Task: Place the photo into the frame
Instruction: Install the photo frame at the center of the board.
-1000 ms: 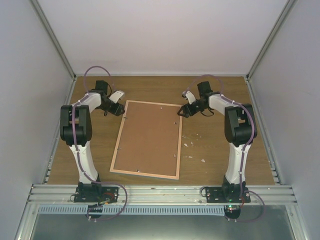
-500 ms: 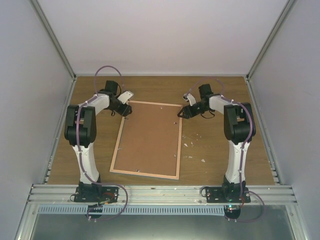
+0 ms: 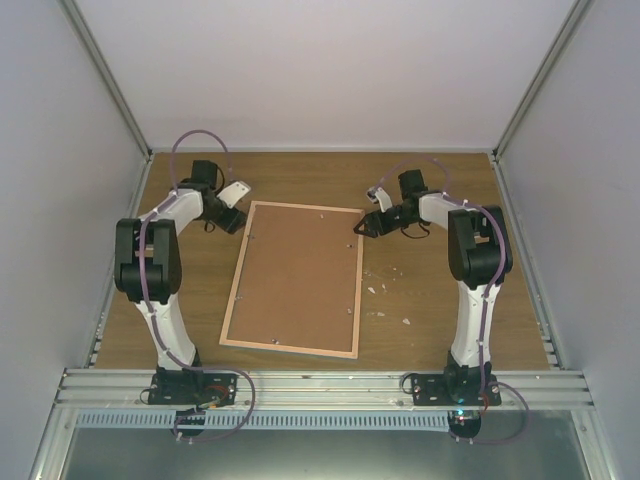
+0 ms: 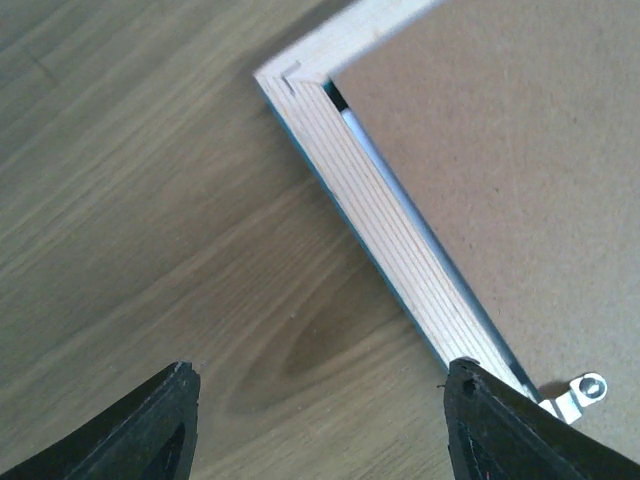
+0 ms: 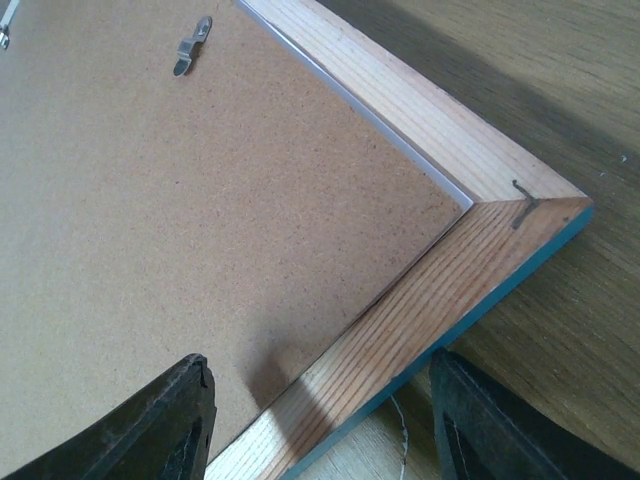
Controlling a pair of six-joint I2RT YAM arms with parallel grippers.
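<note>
The frame (image 3: 295,280) lies face down on the table, its brown backing board up inside a light wood rim (image 4: 370,210) with a teal edge underneath. The photo is hidden. My left gripper (image 3: 238,222) hovers at the frame's far left corner; in the left wrist view it (image 4: 320,420) is open over bare table, its right finger beside the wood rim. At the far right corner my right gripper (image 3: 362,226) is open, and in its wrist view it (image 5: 320,400) straddles the rim (image 5: 430,290), one finger over the backing board and one outside the teal edge.
Small metal turn clips (image 5: 192,45) (image 4: 580,392) sit on the backing board near the rim. White scraps (image 3: 385,290) lie scattered on the wooden table right of the frame. Enclosure walls stand close on three sides.
The left arm swung in over the frame's far left corner, then drew back to the left, and its jaws widened slightly. The right arm barely moved. The frame has stayed in place.
</note>
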